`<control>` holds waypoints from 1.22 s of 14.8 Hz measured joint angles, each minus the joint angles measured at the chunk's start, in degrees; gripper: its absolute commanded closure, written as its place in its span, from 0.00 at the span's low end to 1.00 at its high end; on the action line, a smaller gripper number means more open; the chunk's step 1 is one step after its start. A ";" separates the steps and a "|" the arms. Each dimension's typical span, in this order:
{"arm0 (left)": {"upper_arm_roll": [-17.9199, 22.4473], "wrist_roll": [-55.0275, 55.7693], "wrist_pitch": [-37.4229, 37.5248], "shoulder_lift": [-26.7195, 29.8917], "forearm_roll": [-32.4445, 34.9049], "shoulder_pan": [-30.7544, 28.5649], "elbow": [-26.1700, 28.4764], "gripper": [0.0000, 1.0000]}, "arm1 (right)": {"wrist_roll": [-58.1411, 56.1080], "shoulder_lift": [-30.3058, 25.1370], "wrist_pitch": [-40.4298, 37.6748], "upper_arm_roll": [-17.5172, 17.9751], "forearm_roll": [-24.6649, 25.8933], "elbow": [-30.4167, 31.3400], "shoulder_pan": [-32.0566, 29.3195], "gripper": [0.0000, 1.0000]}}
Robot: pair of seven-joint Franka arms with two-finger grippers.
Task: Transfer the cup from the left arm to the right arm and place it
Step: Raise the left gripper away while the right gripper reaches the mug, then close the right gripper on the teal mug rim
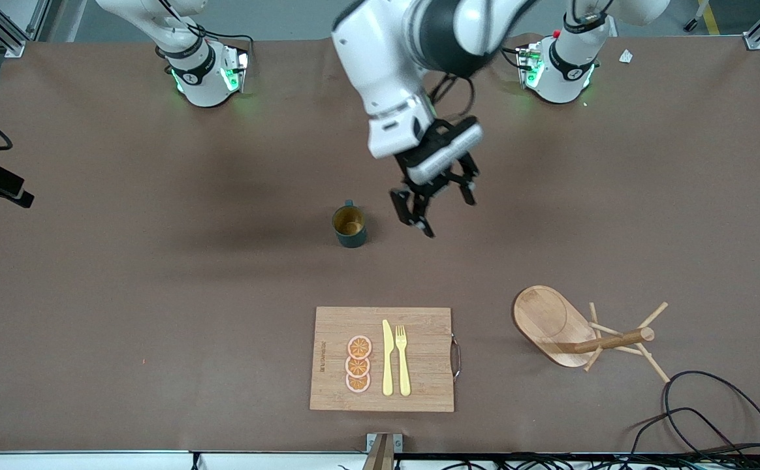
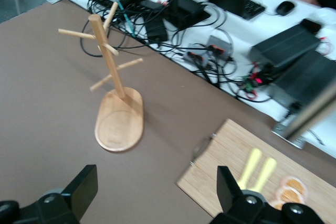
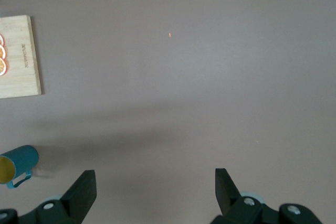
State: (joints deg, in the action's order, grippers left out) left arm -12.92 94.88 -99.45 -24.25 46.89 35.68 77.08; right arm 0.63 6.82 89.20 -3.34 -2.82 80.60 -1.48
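The cup [image 1: 349,226], a dark teal mug with a tan inside, stands upright on the brown table near its middle. My left gripper [image 1: 444,210] hangs open and empty above the table, beside the cup toward the left arm's end. In the left wrist view the left gripper [image 2: 156,179] shows open with bare table between its fingers; the cup is out of that view. My right gripper [image 3: 155,179] is open and empty over bare table, with the cup [image 3: 18,165] off to one side. The right gripper shows only partly, at the left edge of the front view.
A wooden cutting board [image 1: 429,352] with a yellow knife, a fork and orange slices lies nearer the front camera than the cup. A wooden mug tree [image 1: 608,341] stands toward the left arm's end. Black cables [image 1: 713,418] lie at the table's corner.
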 measured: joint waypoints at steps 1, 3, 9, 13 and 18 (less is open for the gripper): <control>0.00 -2.73 -0.02 0.01 -1.93 -2.67 -0.55 0.00 | 0.00 0.73 -0.01 0.14 -0.02 0.05 0.64 0.00; -0.19 -8.30 -0.51 0.02 -6.14 -8.50 -1.43 0.00 | 0.05 3.09 0.14 0.28 -0.04 0.18 2.48 0.00; -0.34 -29.52 -0.76 0.26 -19.64 -27.35 -3.20 0.00 | 0.11 14.73 6.12 0.47 -0.17 0.30 9.05 0.00; -0.59 -44.24 -0.87 1.22 -27.80 -36.54 -3.77 0.00 | 4.60 18.04 9.97 0.65 -1.94 0.44 15.86 0.00; -0.68 -63.82 -0.80 4.87 -40.17 -45.25 -3.84 0.00 | 36.39 17.74 13.84 0.86 -5.13 0.54 28.24 0.00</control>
State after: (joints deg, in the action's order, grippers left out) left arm -13.60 31.06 -100.24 -19.38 6.72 -9.57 73.24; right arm 37.02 24.55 103.04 -2.48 -7.95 81.14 26.76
